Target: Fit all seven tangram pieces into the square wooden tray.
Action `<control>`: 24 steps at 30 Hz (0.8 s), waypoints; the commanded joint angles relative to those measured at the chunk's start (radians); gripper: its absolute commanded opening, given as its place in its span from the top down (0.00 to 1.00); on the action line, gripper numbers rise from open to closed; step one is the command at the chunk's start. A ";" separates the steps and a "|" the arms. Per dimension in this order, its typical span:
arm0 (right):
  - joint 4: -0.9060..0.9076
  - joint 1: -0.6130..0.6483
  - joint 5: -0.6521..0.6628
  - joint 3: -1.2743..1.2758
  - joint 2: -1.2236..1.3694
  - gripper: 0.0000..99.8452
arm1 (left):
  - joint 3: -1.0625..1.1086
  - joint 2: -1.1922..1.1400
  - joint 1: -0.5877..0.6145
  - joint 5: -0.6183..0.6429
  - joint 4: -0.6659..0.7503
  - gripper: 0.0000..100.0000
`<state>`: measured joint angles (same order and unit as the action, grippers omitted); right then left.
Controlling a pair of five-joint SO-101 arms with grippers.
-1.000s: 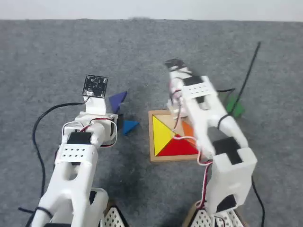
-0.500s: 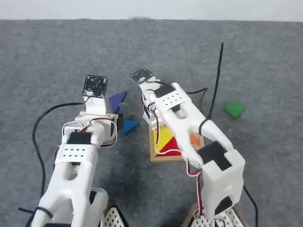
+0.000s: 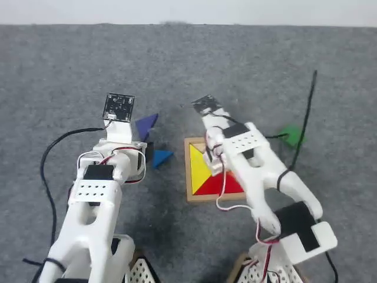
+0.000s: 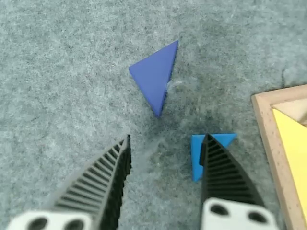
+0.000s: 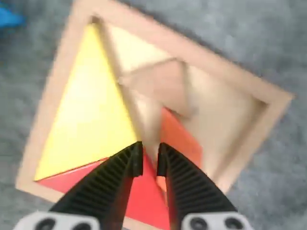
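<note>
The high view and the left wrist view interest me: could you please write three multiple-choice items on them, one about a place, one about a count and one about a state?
1. Where is the green tangram piece relative to the square wooden tray?
A. inside it
B. outside it, on the grey carpet
C. stacked on its rim

2. How many blue pieces lie by the left gripper?
A. one
B. two
C. four

3. What state is the left gripper in?
A. open, holding nothing
B. shut on a blue piece
C. shut on a yellow triangle

Answers:
1 B: carpet shows between the piece and the tray.
2 B: there is a dark blue triangle and a light blue triangle.
3 A: its fingers stand wide apart, gripping nothing.
</note>
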<state>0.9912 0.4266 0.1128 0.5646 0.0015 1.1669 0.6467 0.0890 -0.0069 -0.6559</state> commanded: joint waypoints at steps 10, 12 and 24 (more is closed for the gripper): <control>-0.061 -0.197 0.066 0.051 0.044 0.92 | -0.008 0.031 -0.003 -0.011 0.031 0.78; -0.062 -0.213 0.066 0.058 0.044 0.92 | -0.008 0.031 -0.003 -0.011 0.031 0.78; -0.002 -0.209 0.078 0.058 -0.156 0.92 | -0.008 0.031 -0.003 -0.014 0.031 0.78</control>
<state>0.9682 0.2163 0.1818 0.6322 -0.0338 1.1669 0.6467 0.0890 -0.0069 -0.6559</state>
